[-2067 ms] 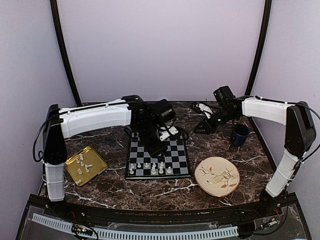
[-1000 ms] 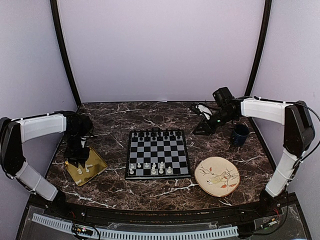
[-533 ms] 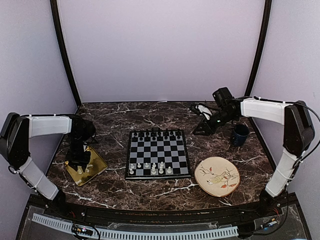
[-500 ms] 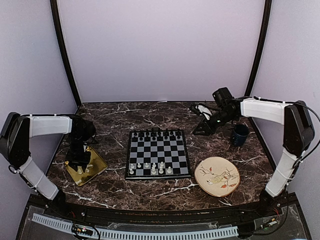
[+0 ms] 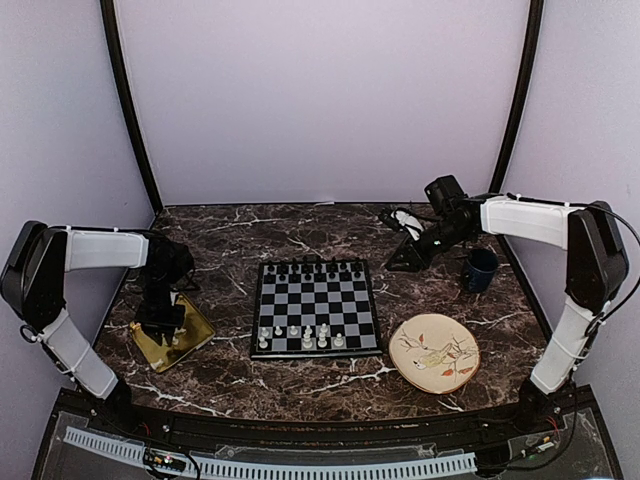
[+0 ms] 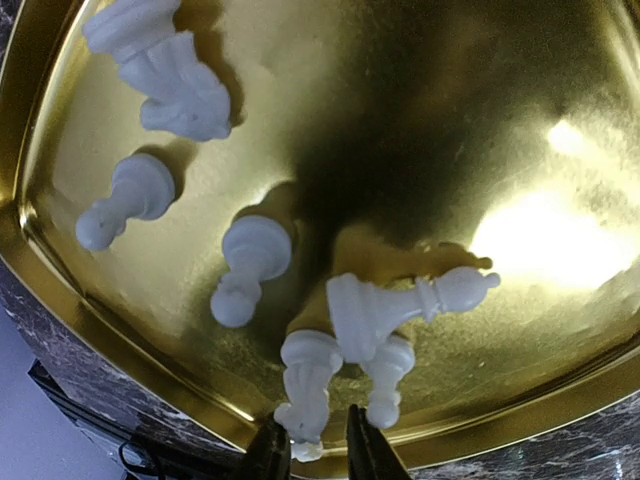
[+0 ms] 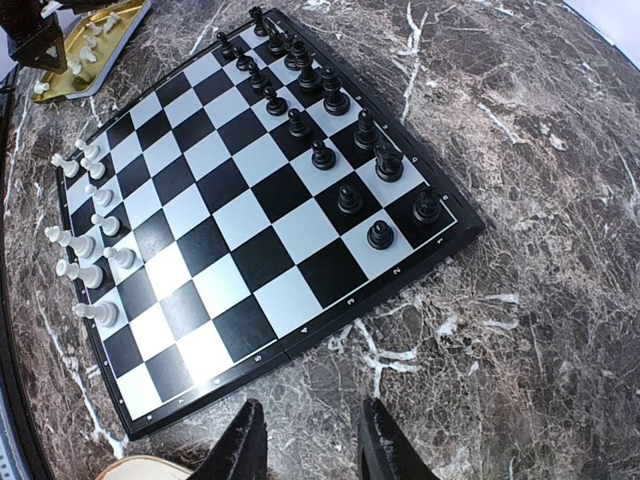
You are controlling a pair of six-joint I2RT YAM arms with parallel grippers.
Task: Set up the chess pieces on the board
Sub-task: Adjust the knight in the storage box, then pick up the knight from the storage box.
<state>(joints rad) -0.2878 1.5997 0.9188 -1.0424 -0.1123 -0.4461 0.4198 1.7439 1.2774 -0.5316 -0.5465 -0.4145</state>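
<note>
Left fingers (image 6: 268,456): a narrow gap apart, low over the near rim of the gold tray (image 6: 60,292); the tip of a lying white piece sits between them. Whether they pinch it cannot be told.
Right fingers (image 7: 243,445): spread apart, holding nothing, above bare tabletop (image 5: 300,388) just off the far right corner of the chessboard (image 5: 318,300).
White chessmen (image 6: 250,265), tray lot: seven lying on their sides in the tray. These include a knight at its far left, two pawns, and a taller piece resting across two more by the near rim.
White chessmen, board lot: a group standing on the two nearest rows.
Black chessmen (image 7: 322,98): standing on the two farthest rows.
Chessboard: flat, mid-tabletop, between the tray on the left and the plate (image 5: 434,352) at near right.
Gold tray: left of the chessboard, apart from it, under the left arm.
Plate: round, cream, with a floral print.
Mug (image 5: 479,268): dark blue, far right, well apart from the chessboard.
Tabletop: dark veined marble.
</note>
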